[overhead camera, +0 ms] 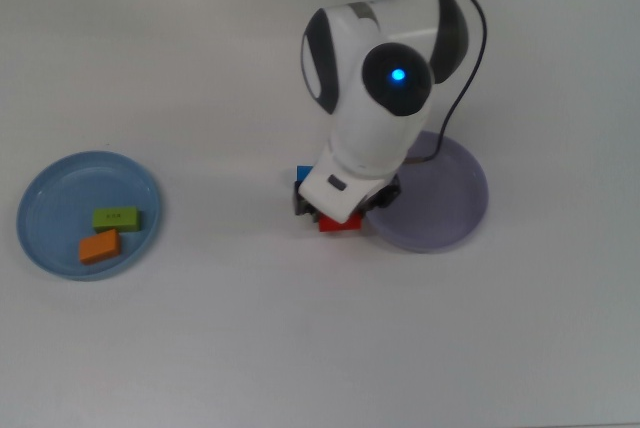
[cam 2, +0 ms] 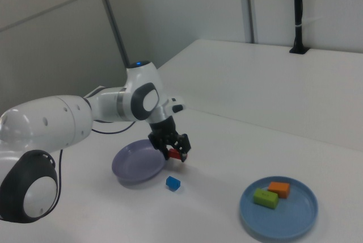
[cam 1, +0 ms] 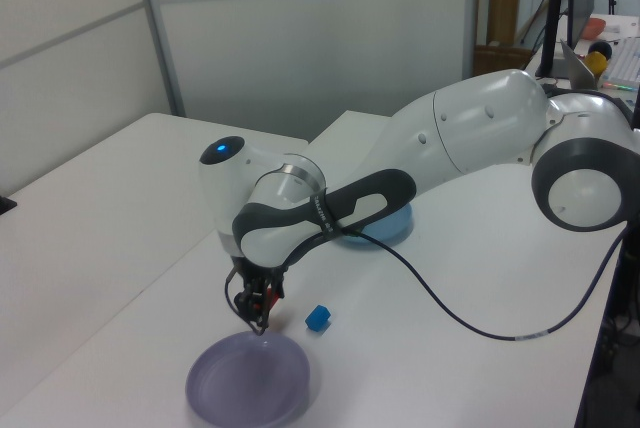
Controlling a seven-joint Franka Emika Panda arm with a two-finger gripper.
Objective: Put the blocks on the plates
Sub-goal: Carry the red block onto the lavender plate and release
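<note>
My gripper (overhead camera: 340, 214) is shut on the red oblong block (overhead camera: 341, 223), holding it just off the table beside the rim of the lavender plate (overhead camera: 440, 198). The right view shows the red block (cam 2: 175, 154) between the fingers, with the gripper (cam 2: 177, 152) at the lavender plate's (cam 2: 136, 163) edge. The blue cube (overhead camera: 303, 174) lies on the table close by, also seen as blue cube (cam 1: 318, 318) and blue cube (cam 2: 173, 183). The green block (overhead camera: 117, 217) and orange block (overhead camera: 99, 245) rest in the light blue plate (overhead camera: 45, 198).
The arm's white body and a black cable (overhead camera: 462, 43) hang over the lavender plate's far side in the top view. In the left view the light blue plate (cam 1: 392, 229) is mostly hidden behind the arm. White table stretches around both plates.
</note>
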